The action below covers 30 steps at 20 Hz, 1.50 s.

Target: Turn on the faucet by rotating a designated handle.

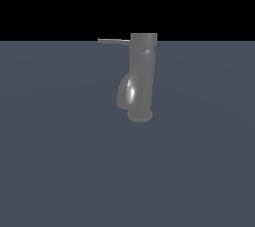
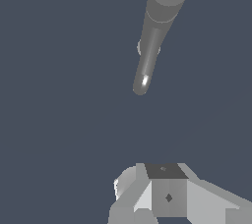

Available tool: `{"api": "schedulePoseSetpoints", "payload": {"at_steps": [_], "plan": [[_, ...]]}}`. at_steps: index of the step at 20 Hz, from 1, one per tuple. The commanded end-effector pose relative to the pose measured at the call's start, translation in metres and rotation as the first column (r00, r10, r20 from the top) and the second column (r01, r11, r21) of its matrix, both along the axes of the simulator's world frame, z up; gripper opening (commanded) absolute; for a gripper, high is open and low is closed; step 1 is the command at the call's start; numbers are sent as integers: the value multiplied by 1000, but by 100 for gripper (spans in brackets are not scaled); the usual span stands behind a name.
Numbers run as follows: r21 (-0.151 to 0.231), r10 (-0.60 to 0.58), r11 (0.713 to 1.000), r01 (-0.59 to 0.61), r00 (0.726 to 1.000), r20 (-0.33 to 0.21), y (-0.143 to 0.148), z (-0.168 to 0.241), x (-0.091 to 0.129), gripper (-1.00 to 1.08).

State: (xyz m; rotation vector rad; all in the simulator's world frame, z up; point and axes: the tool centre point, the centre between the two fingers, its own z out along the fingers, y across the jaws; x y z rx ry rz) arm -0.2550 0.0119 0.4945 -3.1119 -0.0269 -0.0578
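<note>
Blue-grey floor (image 1: 60, 171), unlabelled faucet (image 1: 142, 79), side handle (image 1: 113, 41)

Setting: simulated test scene, not a furnished room. Evidence: flat, featureless slate-blue ground plane (image 1: 60, 171) running to a straight horizon; solid black void above it, with no walls, windows or fixtures. Sole furnishing: a glossy dark grey faucet (image 1: 142, 79) standing alone on the plane, unattached to any sink or desk, thin handle (image 1: 113, 41) projecting from its cap. Surfaces are untextured, with uniform render shading and simple highlights.
</note>
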Motion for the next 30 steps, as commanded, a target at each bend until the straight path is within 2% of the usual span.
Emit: {"api": "schedulePoseSetpoints", "payload": {"at_steps": [1,9,18,24,30], "plan": [[0,0,1000,0,1000,0,0,0,0,-100],[0,-35,999,35,999,-1,7,-4,4,-100],[2,-156,988,156,988,-5,31,-18,19,-100],[3,-279,960,279,960,-10,53,-33,37,-100],[4,-402,916,402,916,-15,74,-48,60,-100]]}}
